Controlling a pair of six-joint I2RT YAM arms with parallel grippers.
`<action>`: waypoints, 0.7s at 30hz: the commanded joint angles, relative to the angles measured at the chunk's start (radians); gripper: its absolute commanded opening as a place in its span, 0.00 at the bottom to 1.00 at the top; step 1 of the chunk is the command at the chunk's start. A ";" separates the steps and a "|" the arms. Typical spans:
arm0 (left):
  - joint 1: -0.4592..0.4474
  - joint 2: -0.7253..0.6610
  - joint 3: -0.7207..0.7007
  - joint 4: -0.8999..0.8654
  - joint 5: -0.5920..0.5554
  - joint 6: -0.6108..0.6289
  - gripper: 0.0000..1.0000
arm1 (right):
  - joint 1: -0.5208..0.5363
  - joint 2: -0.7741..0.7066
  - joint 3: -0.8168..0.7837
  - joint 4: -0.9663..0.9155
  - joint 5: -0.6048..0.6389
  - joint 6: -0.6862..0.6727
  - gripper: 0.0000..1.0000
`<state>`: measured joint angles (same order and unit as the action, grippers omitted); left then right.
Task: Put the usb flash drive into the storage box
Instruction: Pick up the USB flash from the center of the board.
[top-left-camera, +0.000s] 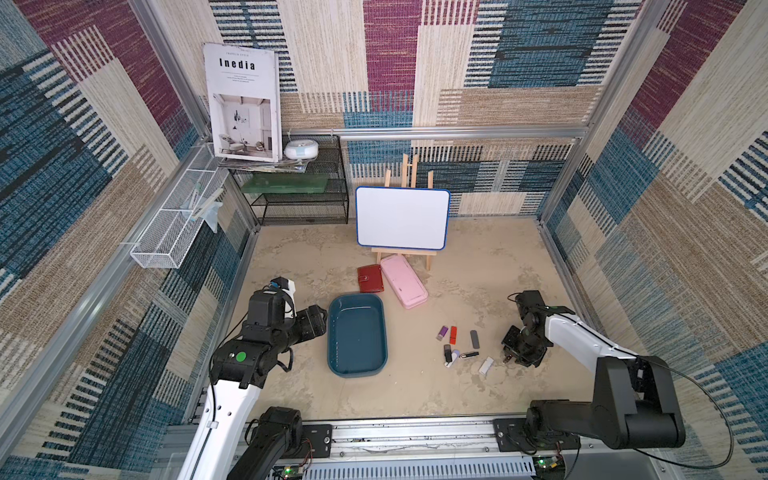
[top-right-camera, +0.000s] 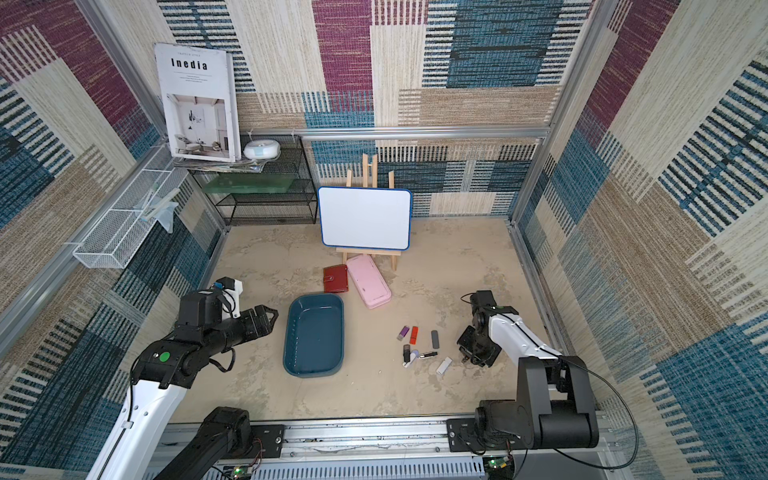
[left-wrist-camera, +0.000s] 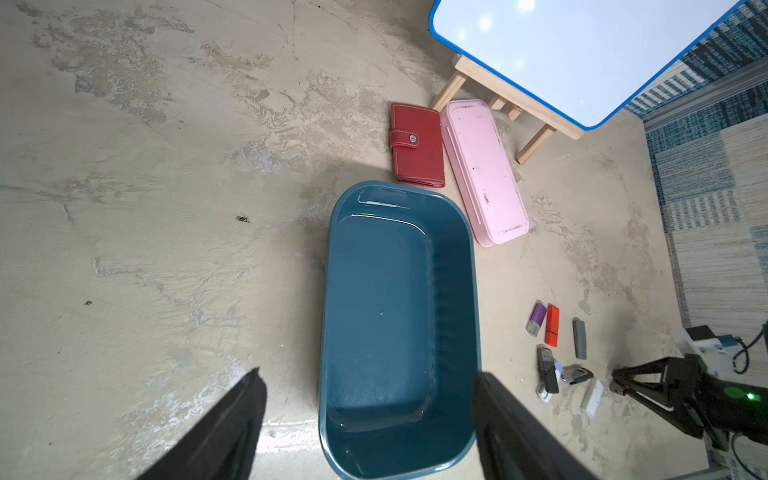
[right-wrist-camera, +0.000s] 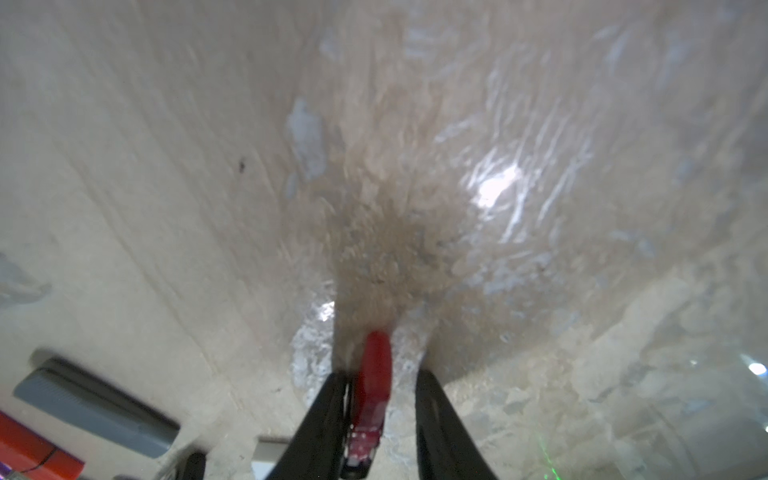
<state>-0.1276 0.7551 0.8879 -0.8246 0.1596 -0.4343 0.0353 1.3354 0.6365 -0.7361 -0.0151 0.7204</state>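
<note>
Bending low, right end effector (right-wrist-camera: 381, 374) straddling red flash drive (right-wrist-camera: 374, 388) (grip unclear), left end effector (left-wrist-camera: 368, 375) agape.

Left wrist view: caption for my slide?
Open left gripper near the empty storage box; flash drives scattered beside it.

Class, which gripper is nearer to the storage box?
Left. The left gripper hovers at the long side of the storage box; the right gripper is beyond the scattered flash drives, well clear of it.
</note>
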 joint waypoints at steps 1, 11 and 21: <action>0.000 0.002 -0.003 -0.013 0.006 0.008 0.82 | 0.001 0.016 -0.005 0.066 -0.035 -0.022 0.25; 0.000 0.001 -0.002 -0.016 -0.014 0.000 0.82 | 0.006 -0.040 0.073 0.037 -0.029 -0.080 0.03; 0.000 -0.011 0.003 -0.023 -0.063 -0.018 0.82 | 0.416 -0.080 0.331 0.282 -0.136 -0.057 0.01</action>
<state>-0.1272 0.7483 0.8879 -0.8257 0.1261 -0.4454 0.3599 1.2335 0.9199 -0.5846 -0.1173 0.6506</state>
